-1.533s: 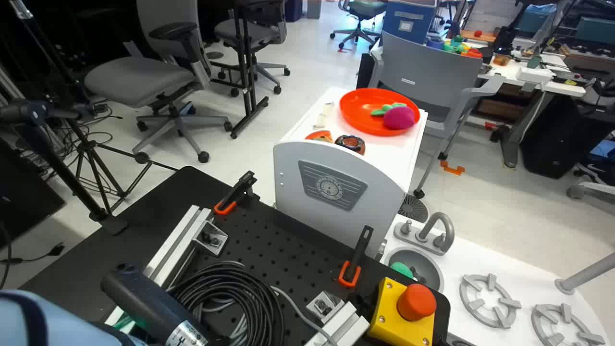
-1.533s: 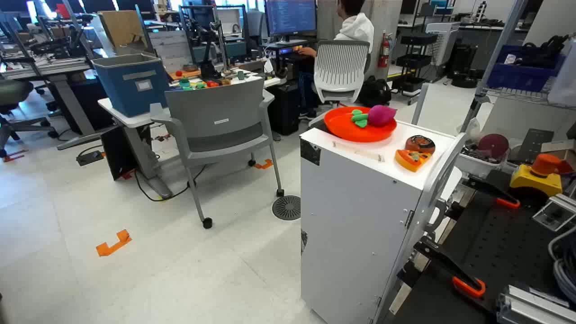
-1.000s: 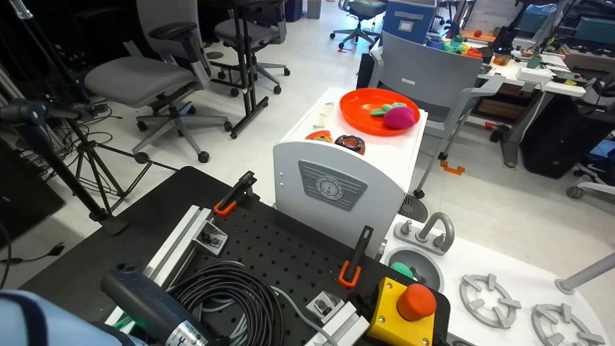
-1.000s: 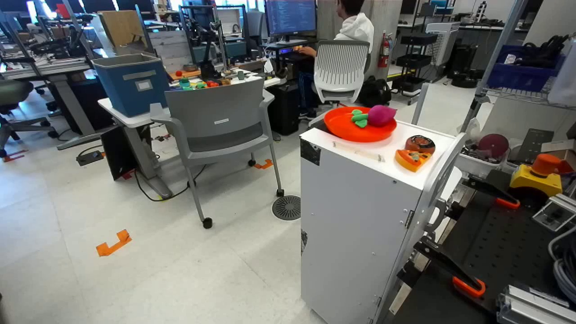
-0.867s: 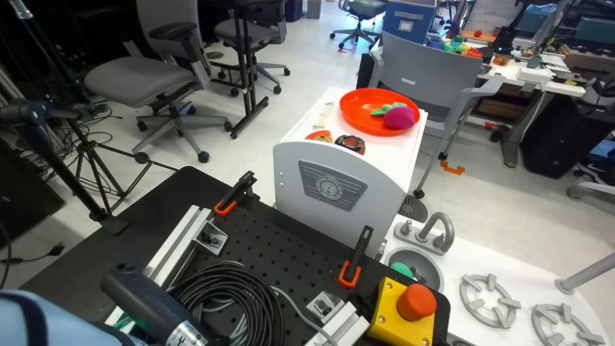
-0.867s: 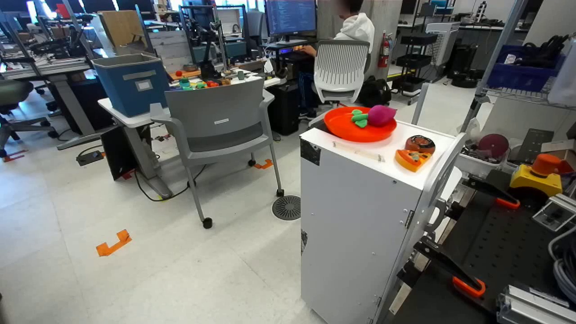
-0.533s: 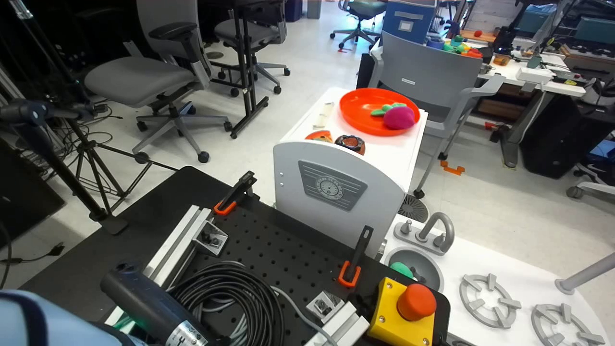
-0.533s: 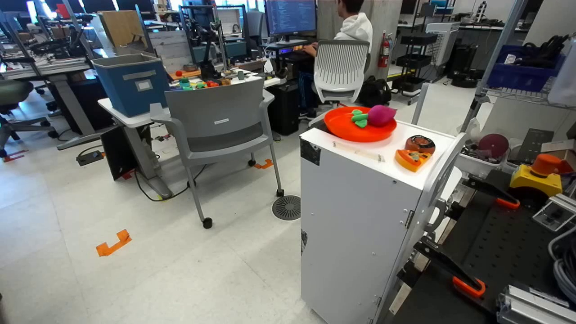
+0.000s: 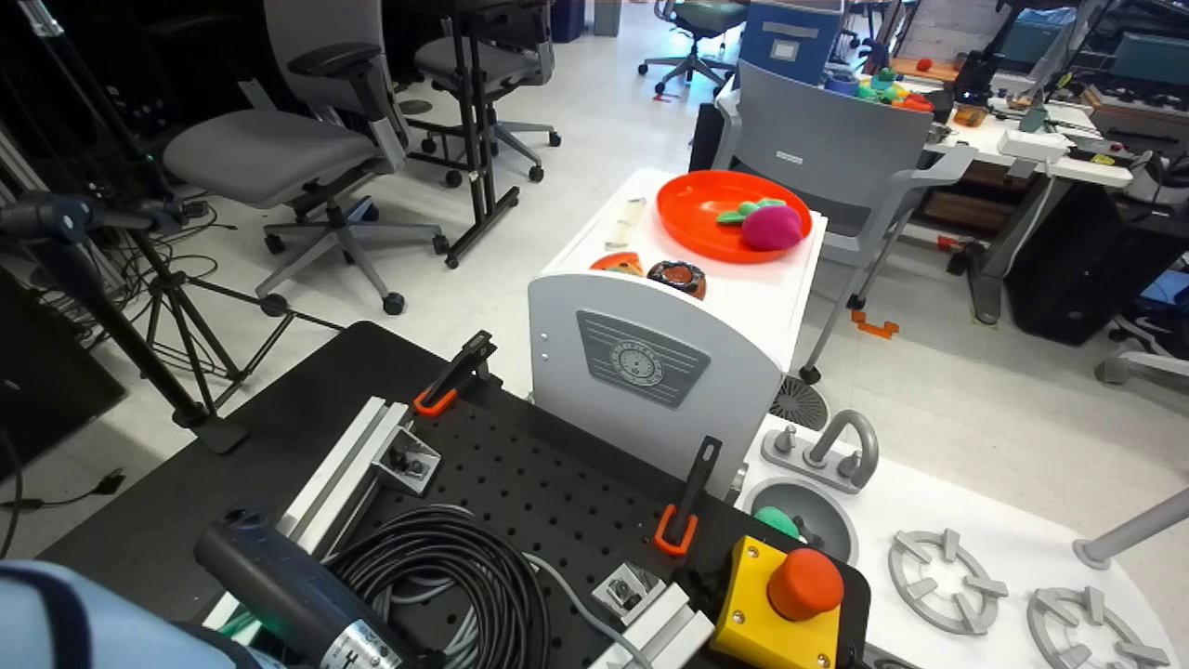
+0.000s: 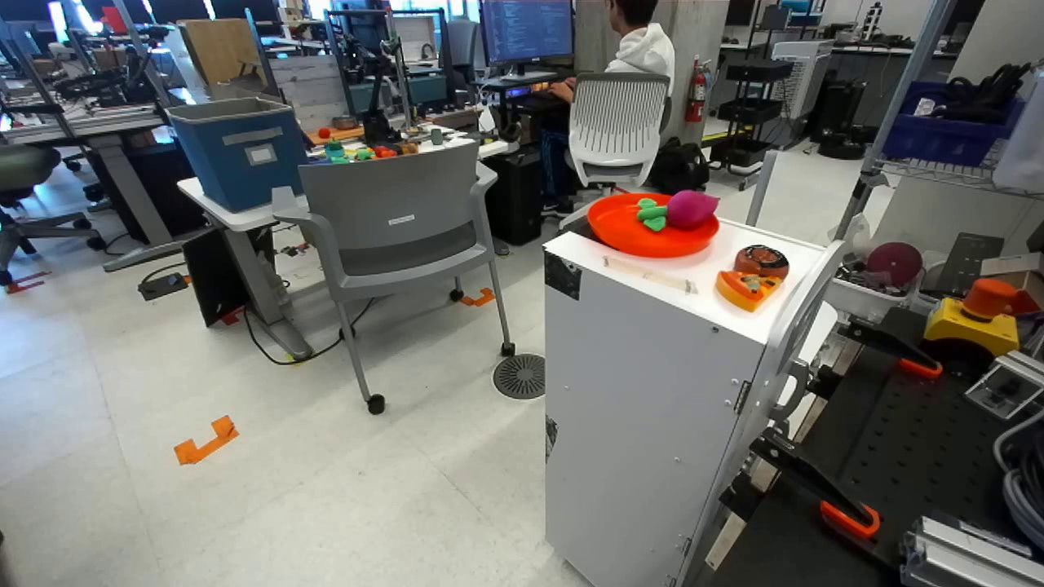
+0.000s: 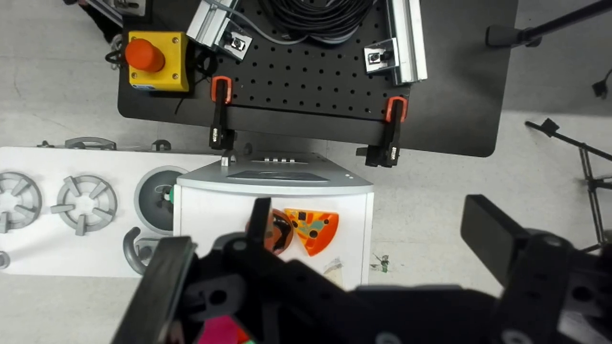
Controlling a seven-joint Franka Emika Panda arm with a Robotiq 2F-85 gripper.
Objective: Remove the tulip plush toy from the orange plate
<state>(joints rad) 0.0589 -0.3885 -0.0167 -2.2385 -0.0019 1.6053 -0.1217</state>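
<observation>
Sideways on the orange plate [image 10: 624, 232], the tulip plush toy [image 10: 692, 209], pizza slice [image 10: 746, 290] nearby, jaws spread wide.

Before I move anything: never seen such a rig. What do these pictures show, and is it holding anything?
It's a teleoperated Franka Panda arm with a Robotiq gripper; the arm itself I can't clearly make out. Two pictures come from cameras outside the robot, the third from one on its wrist, looking down past the gripper. On top of the white toy-kitchen cabinet sits an orange plate, with a tulip plush toy lying on it. Beside the plate are a toy pizza slice and a round brown toy, perhaps a donut. Nothing is held: the jaws stand wide open.
</observation>
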